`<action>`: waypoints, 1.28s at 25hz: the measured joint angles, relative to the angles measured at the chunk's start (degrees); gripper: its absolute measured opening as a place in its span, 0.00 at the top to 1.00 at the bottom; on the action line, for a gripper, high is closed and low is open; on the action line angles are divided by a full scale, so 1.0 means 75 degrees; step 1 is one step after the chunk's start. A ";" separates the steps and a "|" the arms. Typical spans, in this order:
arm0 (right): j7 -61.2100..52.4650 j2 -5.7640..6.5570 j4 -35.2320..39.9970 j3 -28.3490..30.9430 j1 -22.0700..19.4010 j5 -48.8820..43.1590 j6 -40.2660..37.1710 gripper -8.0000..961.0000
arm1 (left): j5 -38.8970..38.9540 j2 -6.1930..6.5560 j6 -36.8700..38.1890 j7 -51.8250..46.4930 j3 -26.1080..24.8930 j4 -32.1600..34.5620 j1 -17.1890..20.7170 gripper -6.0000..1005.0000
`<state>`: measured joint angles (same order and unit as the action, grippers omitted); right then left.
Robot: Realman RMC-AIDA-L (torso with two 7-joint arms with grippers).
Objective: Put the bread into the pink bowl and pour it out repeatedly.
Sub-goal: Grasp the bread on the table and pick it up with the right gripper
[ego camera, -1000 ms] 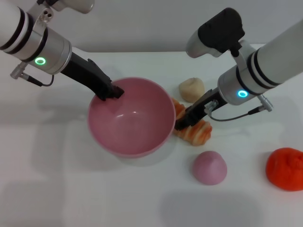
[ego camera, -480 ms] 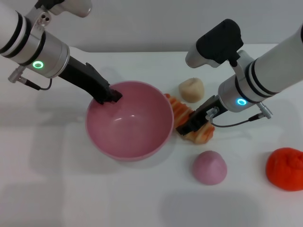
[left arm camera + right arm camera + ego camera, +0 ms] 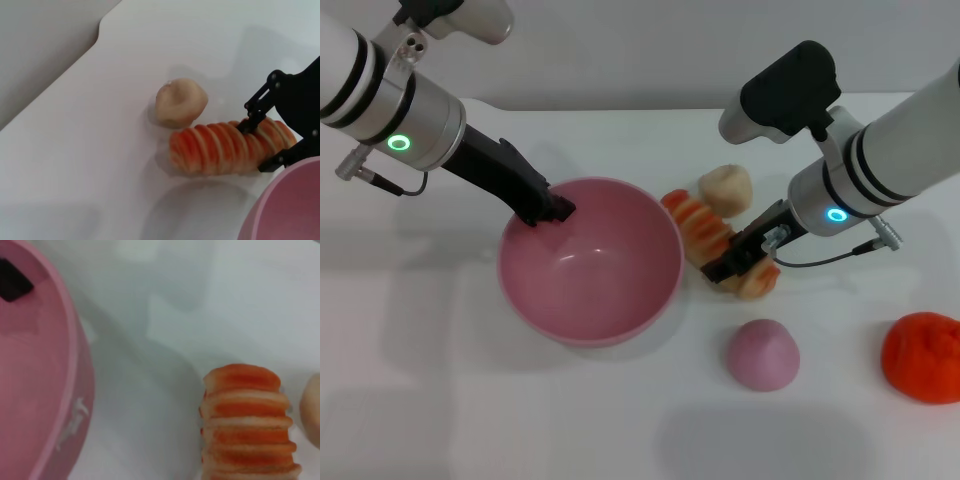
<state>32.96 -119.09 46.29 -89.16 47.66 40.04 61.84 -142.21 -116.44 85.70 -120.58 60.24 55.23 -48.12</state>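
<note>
Right gripper [image 3: 738, 262] is half open at the one striped bread [image 3: 705, 226], just beside the single pink bowl [image 3: 590, 262]. Left gripper [image 3: 548, 209] pinches the bowl's far rim. Also on the table lie one beige bun [image 3: 725, 187], one pink dome [image 3: 762, 354], one orange lump [image 3: 922, 356].
</note>
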 joint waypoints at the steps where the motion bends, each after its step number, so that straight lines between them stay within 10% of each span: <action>1: -0.0019 0.0000 0.0006 -0.0002 -0.0003 -0.0037 0.0000 0.52 | 0.0000 0.0000 0.0000 0.0000 0.0000 0.0000 0.0000 0.95; 32: -0.0186 0.0000 0.1038 -0.0163 -0.0634 -0.0406 -0.0207 0.71 | 0.0000 -0.0006 0.0035 -0.0013 0.0069 0.0007 0.0029 0.95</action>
<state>31.57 -119.09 54.07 -90.38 42.91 36.99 60.29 -142.21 -116.49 85.96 -120.68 60.76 55.28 -47.90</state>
